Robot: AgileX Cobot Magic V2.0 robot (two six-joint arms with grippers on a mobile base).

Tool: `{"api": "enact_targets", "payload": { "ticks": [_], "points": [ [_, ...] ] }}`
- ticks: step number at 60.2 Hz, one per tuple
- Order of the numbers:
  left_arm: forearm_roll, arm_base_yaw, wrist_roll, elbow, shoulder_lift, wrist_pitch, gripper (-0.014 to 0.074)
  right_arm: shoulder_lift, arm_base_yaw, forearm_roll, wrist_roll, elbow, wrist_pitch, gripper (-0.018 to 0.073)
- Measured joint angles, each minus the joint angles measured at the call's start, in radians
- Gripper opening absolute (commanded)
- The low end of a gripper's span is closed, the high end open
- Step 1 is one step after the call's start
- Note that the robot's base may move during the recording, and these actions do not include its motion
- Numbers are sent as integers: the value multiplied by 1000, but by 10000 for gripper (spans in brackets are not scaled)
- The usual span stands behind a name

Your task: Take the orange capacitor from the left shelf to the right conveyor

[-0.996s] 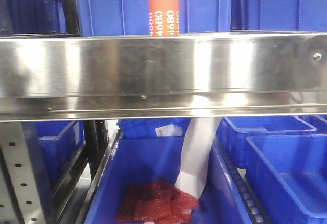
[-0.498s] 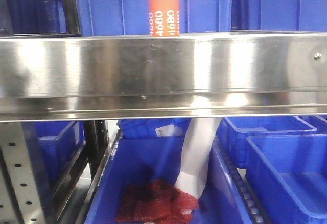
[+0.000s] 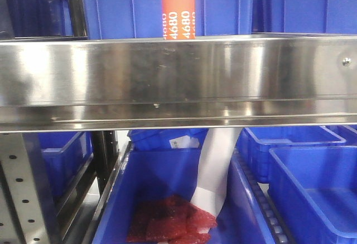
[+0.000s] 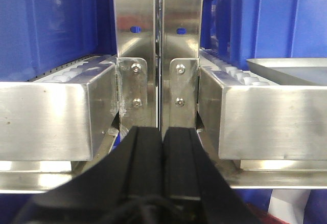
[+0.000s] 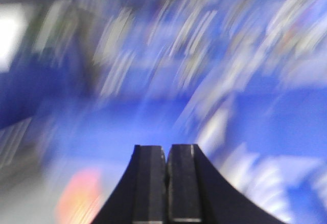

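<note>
The orange capacitor (image 3: 178, 13), a smooth bright cylinder with white "4680" printed down its side, is being seen upright on the upper level of the left shelf (image 3: 178, 77). It is standing in front of a tall blue plastic bin (image 3: 228, 4). Its lower part is being hidden by the shelf's wide, shiny, lightly scratched stainless front rail. Nothing is gripping it.

Below the rail, a deep blue bin (image 3: 162, 177) is being shown with crinkled red bubble-wrap packets (image 3: 167, 224) at its bottom. A white sheet (image 3: 215, 171) is hanging down into it. A grey perforated upright (image 3: 22, 194) is being seen at lower left, and more blue bins (image 3: 312, 183) at lower right.

In the left wrist view the black left fingers (image 4: 148, 155) are being pressed together on nothing, facing paired bolted steel uprights (image 4: 158, 55). White rollers (image 4: 76, 70) and a flat silver tray (image 4: 291, 68) are lying to either side.

The black right fingers (image 5: 150, 183) are likewise being held together, empty. The background there is being blurred beyond reading.
</note>
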Motion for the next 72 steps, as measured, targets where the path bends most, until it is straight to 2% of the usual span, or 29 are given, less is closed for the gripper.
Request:
{"api": "enact_targets", "payload": {
  "ticks": [3, 8, 11, 12, 16, 20, 31, 41, 61, 66, 68, 72],
  "points": [
    [0, 0, 0, 0, 0, 0, -105, 80, 43, -4, -8, -25, 4, 80],
    [0, 0, 0, 0, 0, 0, -105, 213, 79, -4, -12, -63, 7, 229],
    [0, 0, 0, 0, 0, 0, -105, 285, 83, -2, -15, -79, 7, 387],
    [0, 0, 0, 0, 0, 0, -105, 305, 83, 1, -15, -83, 7, 465],
    [0, 0, 0, 0, 0, 0, -105, 398, 84, 18, -15, -100, 9, 652],
    [0, 0, 0, 0, 0, 0, -105, 467, 87, 34, -15, -117, 9, 624],
    [0, 0, 0, 0, 0, 0, -105, 577, 110, 46, -15, -138, -44, 626],
    [0, 0, 0, 0, 0, 0, -105, 623, 138, 46, -15, -145, -149, 626],
    [0, 0, 0, 0, 0, 0, -105, 770, 125, 36, -16, -146, -326, 611],
    [0, 0, 0, 0, 0, 0, -105, 796, 114, 36, -16, -146, -381, 485],
    [0, 0, 0, 0, 0, 0, -105, 801, 110, 36, -16, -146, -396, 365],
    [0, 0, 0, 0, 0, 0, -105, 811, 102, 36, -16, -146, -423, 52]
  ]
}}
